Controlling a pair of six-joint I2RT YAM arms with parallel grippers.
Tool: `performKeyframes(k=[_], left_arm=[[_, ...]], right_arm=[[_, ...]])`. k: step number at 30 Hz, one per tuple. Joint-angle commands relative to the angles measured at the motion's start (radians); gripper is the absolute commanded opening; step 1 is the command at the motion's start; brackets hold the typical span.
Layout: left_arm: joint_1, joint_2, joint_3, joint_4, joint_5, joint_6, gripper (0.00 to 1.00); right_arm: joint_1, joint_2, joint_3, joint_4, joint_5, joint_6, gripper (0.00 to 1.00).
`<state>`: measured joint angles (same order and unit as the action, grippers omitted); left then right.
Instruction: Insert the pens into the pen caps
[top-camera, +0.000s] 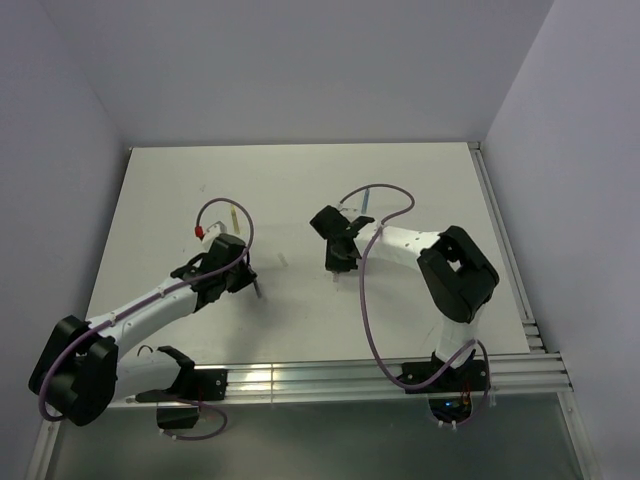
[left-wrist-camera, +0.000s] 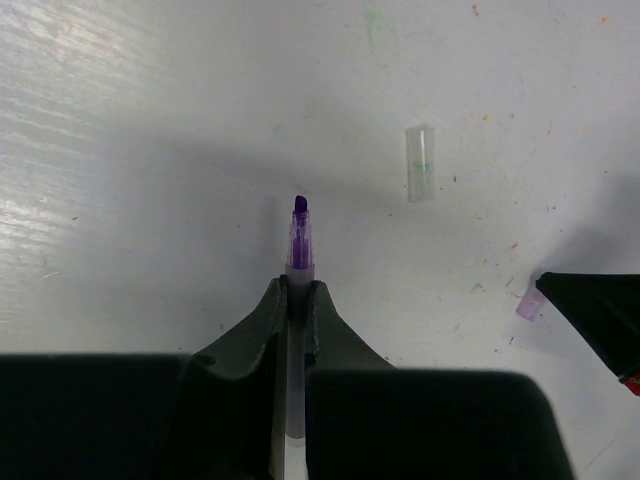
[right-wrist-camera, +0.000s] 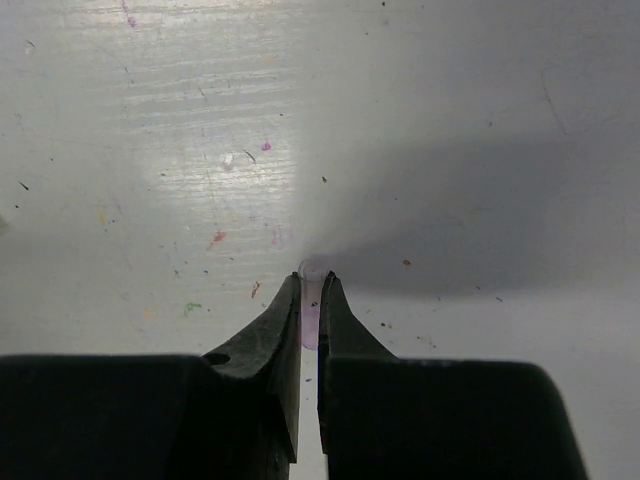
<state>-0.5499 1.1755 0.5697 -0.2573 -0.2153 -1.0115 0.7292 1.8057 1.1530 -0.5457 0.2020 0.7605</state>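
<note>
1. Left gripper (left-wrist-camera: 299, 290): the jaws stand narrow and are clamped on the grey-purple pen (left-wrist-camera: 299, 245). The pen runs straight out between the fingertips, its dark purple tip bare and clear of the table (top-camera: 420, 190). The barrel goes back between the fingers, in view down to its rear end.
2. Overhead, the left gripper (top-camera: 246, 279) sits left of table centre, with a short grey stub of the pen showing at its near-right end.
3. Right gripper (right-wrist-camera: 311, 282): the jaws are almost together, pinching a lilac pen cap (right-wrist-camera: 311, 312). Only a pale sliver shows between the fingertips. The tips are low over the table; I cannot tell whether they touch it.
4. In the left wrist view, the lilac pen cap (left-wrist-camera: 527, 305) shows at the point of a dark finger entering from the right edge. It sits right of the pen tip and apart from it.
5. A clear pen cap (left-wrist-camera: 420, 163) lies on its side on the table, beyond and right of the pen tip, touching neither gripper.
6. Overhead, the right gripper (top-camera: 337, 262) is near table centre, right of the left gripper, with a clear gap between them.
7. The yellow pen (top-camera: 234, 215) lies on the table just beyond the left gripper, on the far side.
8. The blue pen (top-camera: 367, 202) lies on the table on the far side of the right gripper, partly crossed by a cable.
</note>
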Motion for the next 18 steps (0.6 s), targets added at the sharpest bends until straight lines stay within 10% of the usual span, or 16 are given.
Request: performKeyframes(k=[1,9,18], left_arm=[[-0.030,0.001,0.055,0.000,-0.041,-0.009,0.00],[-0.065,0.012,0.097,0.001,-0.050,0.008,0.00],[-0.081,-0.031,0.154,0.058,0.005,0.060,0.00]], right_arm=[[0.009,0.021,0.010,0.053,0.021,-0.021,0.06],[0.009,-0.019,-0.009,0.067,0.020,-0.046,0.46],[0.007,-0.311,-0.050,0.082,-0.019,-0.087,0.54]])
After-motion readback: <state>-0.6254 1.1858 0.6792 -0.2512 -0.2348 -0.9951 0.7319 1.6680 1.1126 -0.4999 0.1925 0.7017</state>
